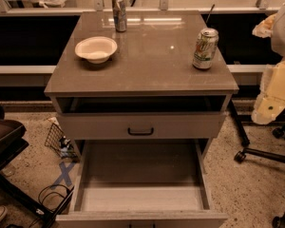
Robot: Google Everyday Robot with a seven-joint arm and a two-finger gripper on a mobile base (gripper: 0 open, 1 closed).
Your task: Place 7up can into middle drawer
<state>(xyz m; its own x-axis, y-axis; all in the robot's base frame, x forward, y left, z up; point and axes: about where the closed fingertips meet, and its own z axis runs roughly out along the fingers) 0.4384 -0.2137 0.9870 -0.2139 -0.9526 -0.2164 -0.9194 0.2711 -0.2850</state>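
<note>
Standing upright near the right edge of the glossy grey-brown cabinet top (147, 65), your 7up can (205, 49) is outside the open middle drawer (140, 196).
You see a white-and-green cylinder with a silver lid. The drawer is a deep box with a pale bare floor, pulled out below a shallower drawer (140, 126) with a black handle. A round white bowl (96, 49) and a slim dark silver can (118, 13) share the top. Your gripper (265, 26) sits at the right edge on a blocky cream arm (275, 91), apart from the can; it is spread wide open.

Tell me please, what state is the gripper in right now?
Gripper, at the right edge, apart from the 7up can: wide open.
</note>
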